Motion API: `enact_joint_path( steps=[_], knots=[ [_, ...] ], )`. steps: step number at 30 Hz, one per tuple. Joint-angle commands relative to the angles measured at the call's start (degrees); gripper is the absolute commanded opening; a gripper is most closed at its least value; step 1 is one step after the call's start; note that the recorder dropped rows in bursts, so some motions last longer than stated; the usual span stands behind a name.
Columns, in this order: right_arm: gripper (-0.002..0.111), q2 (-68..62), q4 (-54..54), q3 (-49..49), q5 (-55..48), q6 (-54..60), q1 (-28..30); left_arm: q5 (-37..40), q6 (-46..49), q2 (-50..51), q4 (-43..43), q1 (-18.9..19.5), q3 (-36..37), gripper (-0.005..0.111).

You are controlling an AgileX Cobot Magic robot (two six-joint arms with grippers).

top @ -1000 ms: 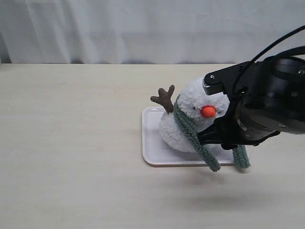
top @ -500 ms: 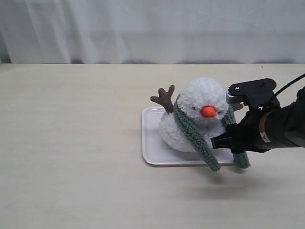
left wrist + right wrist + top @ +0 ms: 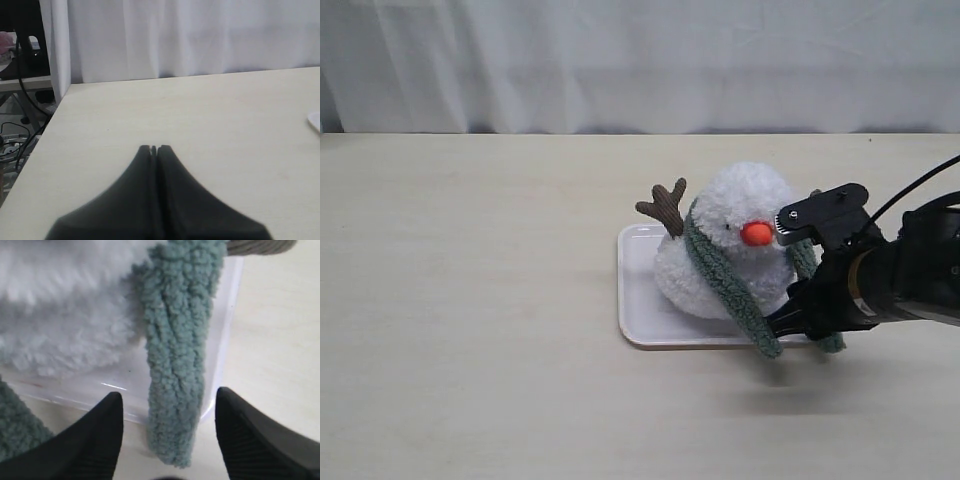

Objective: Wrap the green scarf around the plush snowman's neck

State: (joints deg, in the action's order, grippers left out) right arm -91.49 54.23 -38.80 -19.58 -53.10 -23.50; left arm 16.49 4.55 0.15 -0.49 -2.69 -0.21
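Observation:
The plush snowman (image 3: 725,225) stands on the white tray (image 3: 635,300), with its orange nose facing the front. The green scarf (image 3: 720,275) lies round the neck, and both ends hang down over the tray's front edge. My right gripper (image 3: 798,318) hovers over the scarf's right end. In the right wrist view that scarf end (image 3: 175,385) hangs between the right gripper's (image 3: 169,393) open fingers, with a gap on each side. White plush (image 3: 65,315) fills the area beside it. My left gripper (image 3: 154,148) is shut and empty above bare table, far from the snowman.
A brown twig arm (image 3: 665,207) sticks up from the snowman's left side. A white curtain (image 3: 640,60) hangs behind the table's back edge. In the left wrist view a table corner, cables (image 3: 15,135) and a sliver of the tray (image 3: 315,121) show.
The right arm has come down from high over the snowman, then shifted a little left and lower over the scarf's right end. Snowman and scarf stay in place.

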Motion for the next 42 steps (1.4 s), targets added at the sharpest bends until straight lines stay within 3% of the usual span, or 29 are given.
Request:
enact_joint_path(
  steps=[1,14,25,34,42],
  knots=[
    [0.053,-2.1,0.9,0.3,3.0,-1.4,0.4,-0.7,-0.4,-0.1,0.0,0.0,0.2,0.000],
    [0.050,-5.5,11.8,0.2,-0.9,-12.9,0.4,-0.7,-0.4,-0.1,0.0,0.0,0.2,0.000],
    [0.004,-5.3,14.3,0.2,0.2,-18.7,0.1,-0.7,-0.4,-0.1,0.0,0.0,0.2,0.000],
    [0.004,0.7,9.1,0.2,6.3,-18.2,0.0,-0.7,-0.4,-0.1,0.0,0.0,0.2,0.000],
    [0.004,5.4,-4.9,0.3,6.1,-10.7,0.0,-0.5,-0.4,-0.1,0.0,0.0,0.2,0.000]
  ],
)
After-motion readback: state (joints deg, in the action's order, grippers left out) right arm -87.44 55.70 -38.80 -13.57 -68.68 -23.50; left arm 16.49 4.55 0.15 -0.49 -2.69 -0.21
